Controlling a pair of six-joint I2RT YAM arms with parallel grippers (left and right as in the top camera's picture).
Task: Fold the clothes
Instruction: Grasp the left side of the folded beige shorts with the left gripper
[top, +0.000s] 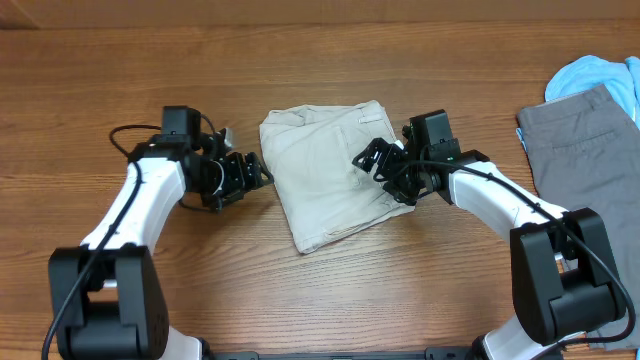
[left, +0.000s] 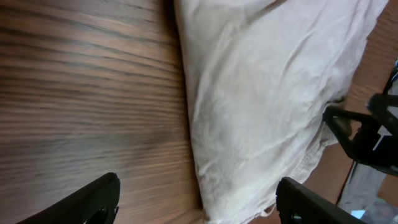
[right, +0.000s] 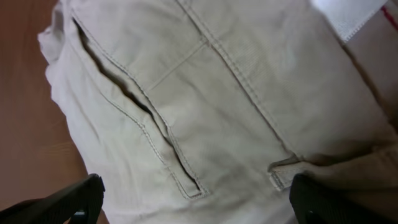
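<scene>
**Overhead and wrist views, left to right.** The white left arm with black joints reaches from the near left edge toward the centre, bent at the elbow. Its wrist is turned so that the left jaws point right at the left edge of the garment. The left jaws stand wide apart and hold nothing. In the left wrist view, bare bench lies under one finger and the cloth edge lies near the other.

The brown wood-grain bench carries the folded light beige cotton shorts at its centre, as a rough rectangle set slightly askew. The cloth is softly creased, with stitched seams and a slit pocket. A small white label shows at one edge, and no writing on it can be read.

The white right arm reaches in from the near right, with its wrist over the right edge of the beige shorts. The right jaws are spread fully, just above the fabric, and grip none of it.

At the far right lie flat grey shorts, well apart from the beige pair. A crumpled light blue garment lies just beyond them.
</scene>
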